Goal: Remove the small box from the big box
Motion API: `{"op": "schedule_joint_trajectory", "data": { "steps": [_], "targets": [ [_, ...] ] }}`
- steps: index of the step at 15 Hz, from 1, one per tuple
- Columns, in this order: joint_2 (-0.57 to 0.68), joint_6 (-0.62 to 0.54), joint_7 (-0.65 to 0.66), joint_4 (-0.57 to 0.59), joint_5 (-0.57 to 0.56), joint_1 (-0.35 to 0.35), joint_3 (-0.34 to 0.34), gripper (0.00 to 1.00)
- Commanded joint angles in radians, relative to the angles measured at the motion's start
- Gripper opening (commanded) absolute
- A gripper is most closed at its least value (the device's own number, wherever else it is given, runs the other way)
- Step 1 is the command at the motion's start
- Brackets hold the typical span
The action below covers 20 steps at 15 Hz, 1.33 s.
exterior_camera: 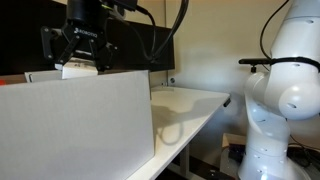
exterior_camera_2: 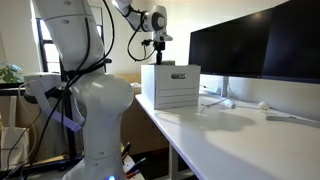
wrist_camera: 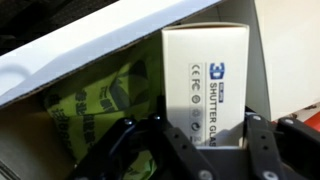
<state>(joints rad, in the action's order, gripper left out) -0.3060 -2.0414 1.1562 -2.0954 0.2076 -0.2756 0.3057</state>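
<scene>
Up at the top edge of the big box (exterior_camera: 80, 125), the small box (exterior_camera: 78, 69) peeks just over the near wall, caught squarely between the jaws, which look clamped on its two sides. Seen from the wrist, its printed face is turned to the camera, with a black pad pressed against each side near one end. Next to it, deeper inside, lies a yellow-green packet (wrist_camera: 100, 115) with dark print. The big box stands on the white counter (exterior_camera_2: 230, 130), close to the arm (exterior_camera_2: 85, 100).
</scene>
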Motion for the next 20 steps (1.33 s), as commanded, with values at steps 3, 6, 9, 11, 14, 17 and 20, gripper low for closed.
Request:
{"op": "schedule_joint_trajectory", "data": {
  "steps": [3, 6, 9, 11, 14, 17, 20],
  "targets": [
    [-0.013, 0.072, 0.014, 0.063, -0.028, 0.031, 0.009, 0.31],
    [-0.005, 0.121, 0.036, 0.116, -0.058, 0.052, 0.014, 0.31],
    [0.008, 0.164, 0.060, 0.169, -0.102, 0.073, 0.018, 0.31],
    [0.016, 0.183, 0.081, 0.201, -0.130, 0.085, 0.018, 0.31],
    [0.032, 0.203, 0.103, 0.243, -0.167, 0.099, 0.018, 0.31],
    [0.052, 0.215, 0.120, 0.277, -0.193, 0.106, 0.015, 0.31],
    [0.049, 0.201, 0.089, 0.261, -0.176, 0.097, 0.004, 0.56]
  ]
}}
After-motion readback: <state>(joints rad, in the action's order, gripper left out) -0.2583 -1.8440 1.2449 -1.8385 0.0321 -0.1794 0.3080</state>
